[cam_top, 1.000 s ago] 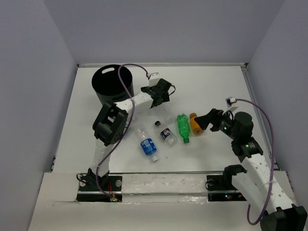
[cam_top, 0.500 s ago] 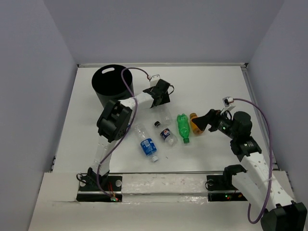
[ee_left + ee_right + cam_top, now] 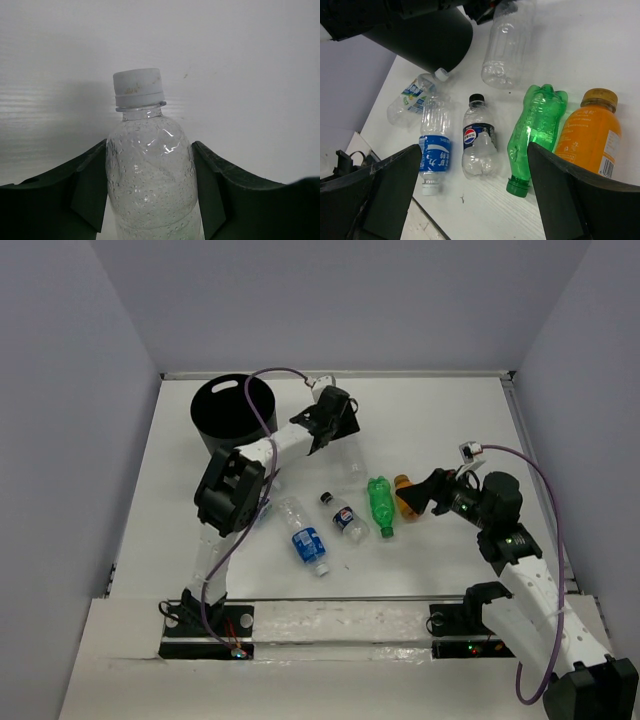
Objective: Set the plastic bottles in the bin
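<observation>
My left end effector [image 3: 150, 187] is clamped on the clear bottle [image 3: 150, 170] just below its shoulder, cap free, so it should carry without slipping. The bin [image 3: 205, 435] stands at nine o'clock from it in the top view. My right end effector [image 3: 422, 498] hangs wide open beside the orange bottle [image 3: 590, 135], probably its pick.

A white worktop [image 3: 440, 410] filled the overhead view. A tall black bin [image 3: 210, 440] stood on it at the upper left. Four small bottles lay on their sides in a loose row across the centre. From right to left these were an orange bottle [image 3: 406, 496], a green bottle [image 3: 379, 502], a clear black-capped bottle [image 3: 344, 517] and a clear blue-labelled bottle [image 3: 305, 535]. A fifth white-capped bottle [image 3: 412, 97] lay left of the row, near the bin.
</observation>
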{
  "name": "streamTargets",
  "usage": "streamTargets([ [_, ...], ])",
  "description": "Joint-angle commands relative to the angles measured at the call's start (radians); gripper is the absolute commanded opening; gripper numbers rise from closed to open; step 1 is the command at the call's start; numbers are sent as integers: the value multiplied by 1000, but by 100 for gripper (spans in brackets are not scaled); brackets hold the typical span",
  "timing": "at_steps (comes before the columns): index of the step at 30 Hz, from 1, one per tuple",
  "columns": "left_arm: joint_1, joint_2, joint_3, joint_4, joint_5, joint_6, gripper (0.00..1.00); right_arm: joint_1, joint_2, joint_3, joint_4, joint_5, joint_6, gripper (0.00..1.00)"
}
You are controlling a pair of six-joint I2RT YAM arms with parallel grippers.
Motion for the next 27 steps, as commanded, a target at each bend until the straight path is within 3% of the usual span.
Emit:
streamTargets([
  [1,3,-242,124,84,19,59,49,7,-8,-4,58,8,2,91],
  [10,86,-557,264,-15,-185,306,49,26,-8,-15,81,15,10,91],
  [15,202,-670,204,1,-352,416,47,26,-26,-20,84,15,15,91],
  [20,256,-761,-4,225,-579,617,47,35,-34,-33,86,20,18,91],
  [22,264,-752,-17,299,-654,686,46,35,-28,-33,86,22,19,91],
  [27,268,-704,-93,492,-717,843,46,35,-57,-10,29,18,32,91],
])
